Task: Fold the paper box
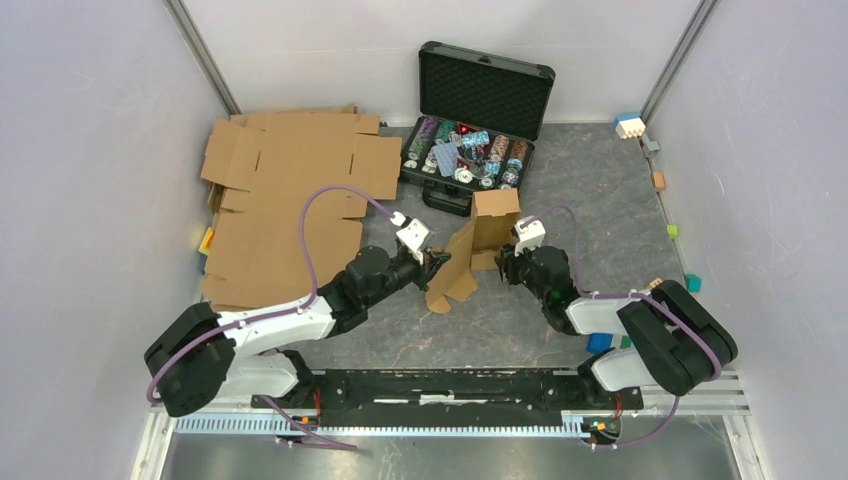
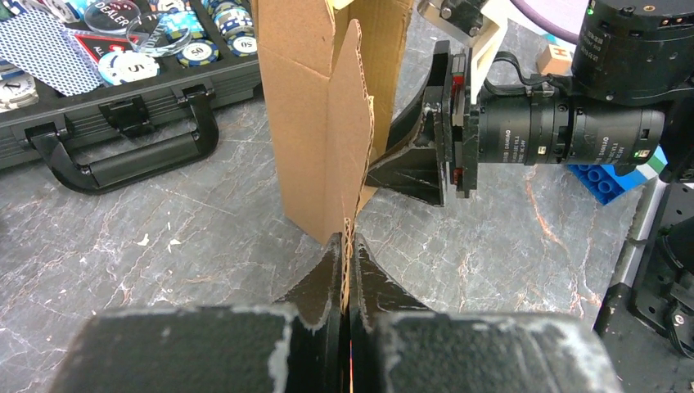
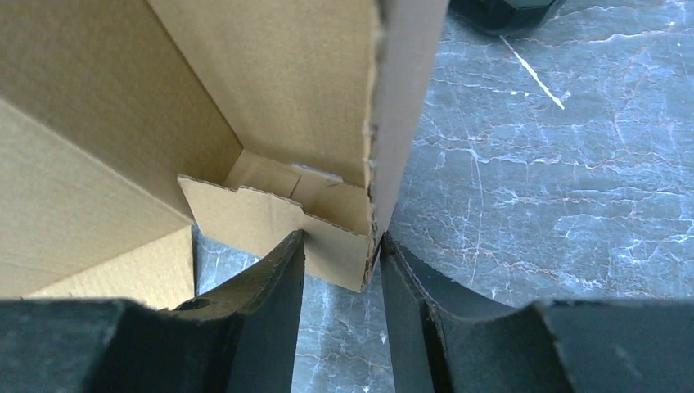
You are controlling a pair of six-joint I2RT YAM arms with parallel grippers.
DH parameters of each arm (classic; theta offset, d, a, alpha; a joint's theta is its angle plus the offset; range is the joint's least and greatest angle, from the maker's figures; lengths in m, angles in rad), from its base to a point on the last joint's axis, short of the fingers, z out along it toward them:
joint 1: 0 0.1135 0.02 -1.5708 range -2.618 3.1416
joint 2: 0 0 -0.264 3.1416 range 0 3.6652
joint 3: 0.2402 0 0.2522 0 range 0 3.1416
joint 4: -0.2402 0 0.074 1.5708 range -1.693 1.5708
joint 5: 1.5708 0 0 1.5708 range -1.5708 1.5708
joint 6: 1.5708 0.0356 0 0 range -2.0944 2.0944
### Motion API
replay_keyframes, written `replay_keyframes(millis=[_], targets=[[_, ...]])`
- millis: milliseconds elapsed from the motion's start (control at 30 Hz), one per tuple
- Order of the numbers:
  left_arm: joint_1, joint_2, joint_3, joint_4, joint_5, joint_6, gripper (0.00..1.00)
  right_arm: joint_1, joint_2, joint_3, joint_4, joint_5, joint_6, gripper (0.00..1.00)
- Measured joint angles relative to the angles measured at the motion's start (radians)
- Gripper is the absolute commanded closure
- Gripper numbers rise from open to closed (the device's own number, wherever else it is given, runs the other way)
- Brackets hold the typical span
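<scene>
Roughly halfway, at a guess. Pinched by a flap edge in the fully closed left tool [image 2: 349, 246]. Stands upright mid-way across the grey marbled desk [image 1: 400, 340] as a small brown cardboard paper box [image 1: 482, 232], walls raised, flaps loose and untucked. Straddled at a lower corner by the half-closed right tool [image 3: 340, 254]; cannot tell whether gripped. Legible: "DEALER" on a clear disc [image 2: 110, 15], "5" and "50" on round poker chips [image 2: 131, 65], "H" on a wooden block [image 2: 558, 57].
</scene>
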Motion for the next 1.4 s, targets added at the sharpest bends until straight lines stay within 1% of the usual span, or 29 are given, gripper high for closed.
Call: replay_keyframes(millis=[233,433,500,667,767,867,967,1200,1400], targets=[[0.000,0.011,0.005,0.003,0.008,0.000,0.96,0.003,0.076,0.000,0.073,0.035,0.069,0.56],[0.000,0.020,0.008,0.011,0.019,0.000,0.96,0.014,0.126,0.004,0.106,0.068,0.087,0.57],[0.000,0.021,0.008,0.013,0.025,0.000,0.96,0.014,0.142,0.006,0.116,0.077,0.096,0.61],[0.000,0.023,0.008,0.013,0.027,0.000,0.96,0.028,0.175,0.039,0.103,0.127,0.109,0.62],[0.000,0.024,0.009,0.013,0.026,0.000,0.96,0.048,0.199,0.077,0.076,0.171,0.109,0.60],[0.000,0.024,0.009,0.013,0.026,0.000,0.96,0.059,0.213,0.098,0.061,0.204,0.108,0.52],[0.000,0.024,0.009,0.013,0.026,0.000,0.96,0.060,0.215,0.108,0.047,0.223,0.114,0.48],[0.000,0.024,0.009,0.012,0.026,0.000,0.96,0.058,0.219,0.117,0.036,0.232,0.134,0.46],[0.000,0.024,0.009,0.011,0.026,0.000,0.96,0.043,0.247,0.135,0.053,0.175,0.202,0.46]])
